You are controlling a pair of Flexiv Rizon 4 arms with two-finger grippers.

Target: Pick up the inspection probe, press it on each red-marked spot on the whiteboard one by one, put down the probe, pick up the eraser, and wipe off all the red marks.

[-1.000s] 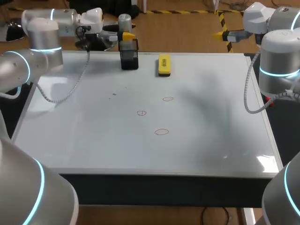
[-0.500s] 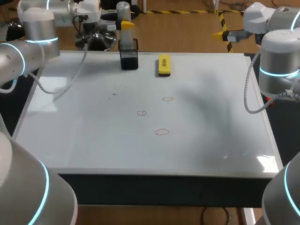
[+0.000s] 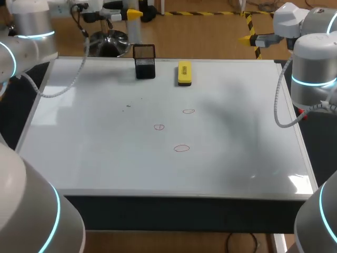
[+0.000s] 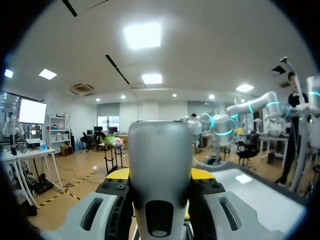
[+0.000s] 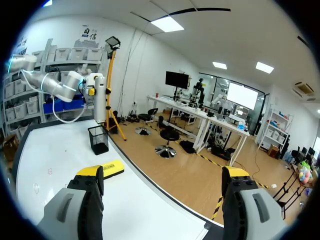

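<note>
The left tool [image 4: 160, 176] is clenched on the grey cylindrical inspection probe [image 4: 160, 155], which fills the left wrist view. In the head view I cannot make the probe out. The right wrist view shows it upright, higher than the black mesh holder [image 5: 98, 140] and apart from it, with the yellow block eraser [image 5: 113, 169] near. The right tool [image 5: 162, 175] is released, its fingers wide apart. Three red circles [image 3: 181, 148] on the whiteboard worktop [image 3: 95, 147] are plain only from the head.
</note>
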